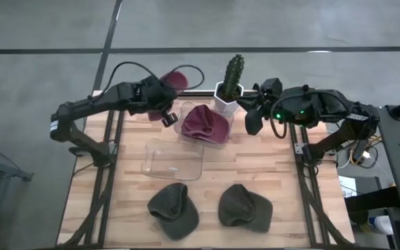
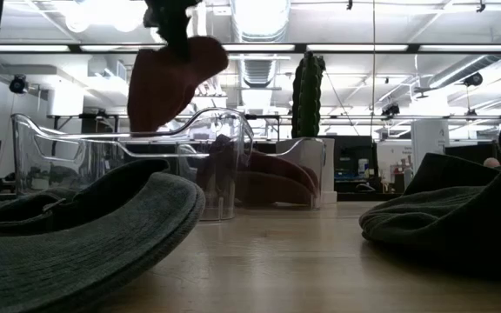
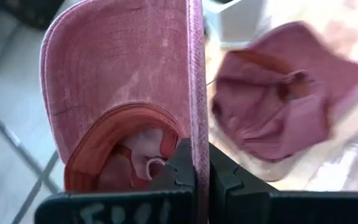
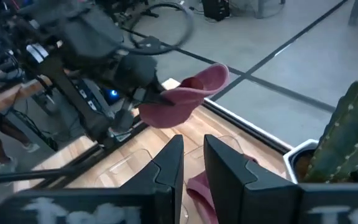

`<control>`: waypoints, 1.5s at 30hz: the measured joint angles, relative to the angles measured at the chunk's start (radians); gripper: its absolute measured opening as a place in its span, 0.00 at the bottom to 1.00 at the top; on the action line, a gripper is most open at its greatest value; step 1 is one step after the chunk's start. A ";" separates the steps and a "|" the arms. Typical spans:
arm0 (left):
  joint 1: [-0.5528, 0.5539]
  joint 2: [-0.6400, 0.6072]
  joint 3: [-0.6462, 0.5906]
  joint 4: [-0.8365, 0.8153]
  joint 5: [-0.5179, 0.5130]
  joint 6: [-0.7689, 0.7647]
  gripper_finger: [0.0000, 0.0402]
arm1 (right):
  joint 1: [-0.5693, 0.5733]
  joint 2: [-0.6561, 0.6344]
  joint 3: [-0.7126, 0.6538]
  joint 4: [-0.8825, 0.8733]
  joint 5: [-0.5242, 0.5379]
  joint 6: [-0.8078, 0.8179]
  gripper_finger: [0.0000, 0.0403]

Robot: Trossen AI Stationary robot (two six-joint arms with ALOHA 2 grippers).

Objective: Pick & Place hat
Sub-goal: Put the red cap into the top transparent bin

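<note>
Wooden surface [image 1: 255,170] carries two clear bins, a potted cactus [image 1: 232,76] and two olive caps [image 1: 174,210] at the near edge. Far clear bin [image 1: 185,114] already holds one maroon cap [image 1: 205,123]; near clear bin [image 1: 173,158] looks empty. Left arm is the one at work: left gripper [image 3: 199,171] hangs above the surface's far left corner, just beside the far bin, jaws pressed together on the thin brim of a second maroon hat [image 1: 173,79], crown dangling off to the side. Main risk, as a judgement: the pinch is on brim edge only, so the floppy crown could swing and slip out during travel, or drop outside the surface since the hat sits right over the edge. Second risk: lowering into the far bin, the hanging crown may catch the bin wall and tip or drag the light plastic, or land draped over the rim on top of the cap already inside. Cactus stands just beside that bin, so a wide swing could brush it. Right gripper [image 4: 191,158] waits near the cactus, jaws slightly spread and holding nothing; a crossing path could clip it.
</note>
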State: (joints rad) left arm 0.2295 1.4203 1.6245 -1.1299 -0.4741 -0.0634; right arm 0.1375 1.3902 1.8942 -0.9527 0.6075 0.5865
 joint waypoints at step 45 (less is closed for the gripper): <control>-0.571 -0.023 0.056 0.038 -0.219 0.452 0.01 | -0.448 0.167 0.000 0.178 -0.872 0.280 0.61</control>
State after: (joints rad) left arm -0.3420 1.3972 1.6806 -1.0924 -0.6930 0.3889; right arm -0.3106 1.5577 1.8938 -0.7750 -0.2646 0.8668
